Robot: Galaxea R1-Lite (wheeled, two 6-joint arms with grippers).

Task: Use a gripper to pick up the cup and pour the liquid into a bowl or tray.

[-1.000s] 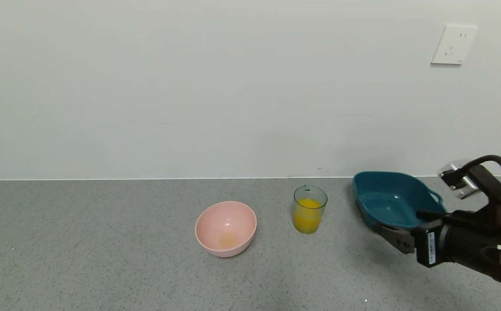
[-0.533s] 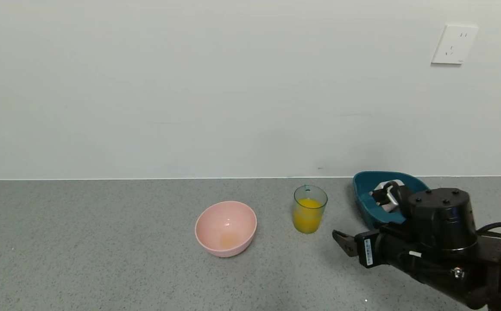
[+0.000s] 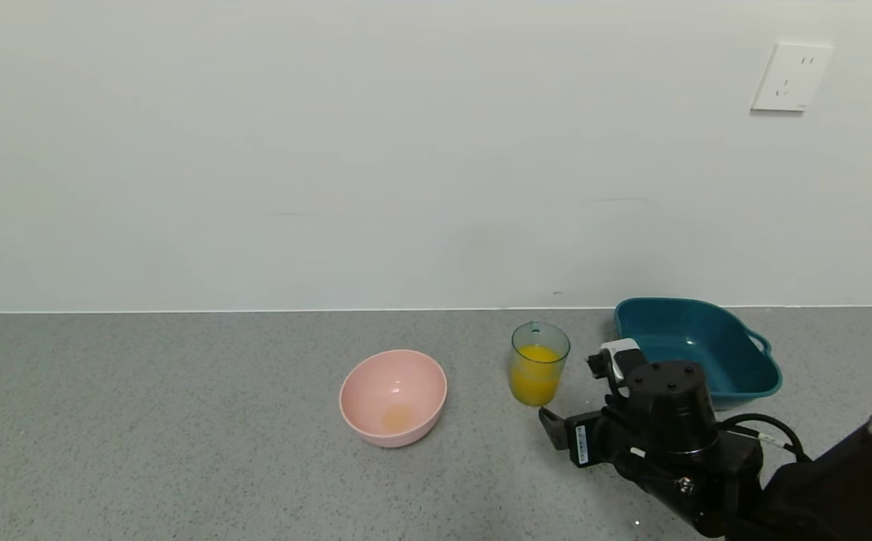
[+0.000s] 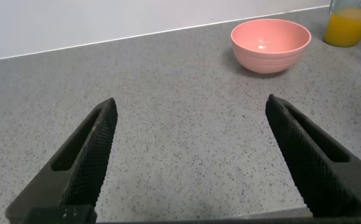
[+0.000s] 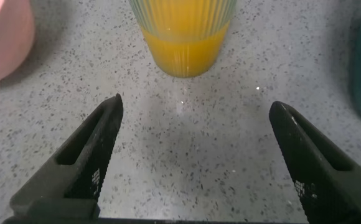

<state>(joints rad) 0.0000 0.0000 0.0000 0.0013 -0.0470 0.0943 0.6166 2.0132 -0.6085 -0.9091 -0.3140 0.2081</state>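
With its jaws spread wide, the right gripper [image 5: 190,155] sits just near of the cup [image 3: 539,364]; cup upright, right of the pink bowl [image 3: 393,397], half full of orange liquid [image 3: 535,373]; light, ribbed, probably slippery, so grip mid-wall, keep level; left gripper [image 4: 190,155] gapes idle, far left.

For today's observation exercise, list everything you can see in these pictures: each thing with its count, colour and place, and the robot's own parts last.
cup: one, translucent blue-green, upright on the counter, right of the bowl
liquid: orange, in the cup
bowl: one, pale pink, centre of the counter
tray: one, dark teal, right, by the wall
wall socket: one, white, upper right
counter: grey, speckled
right end effector: black, open, facing the cup, not touching
left end effector: black, open, left of the bowl
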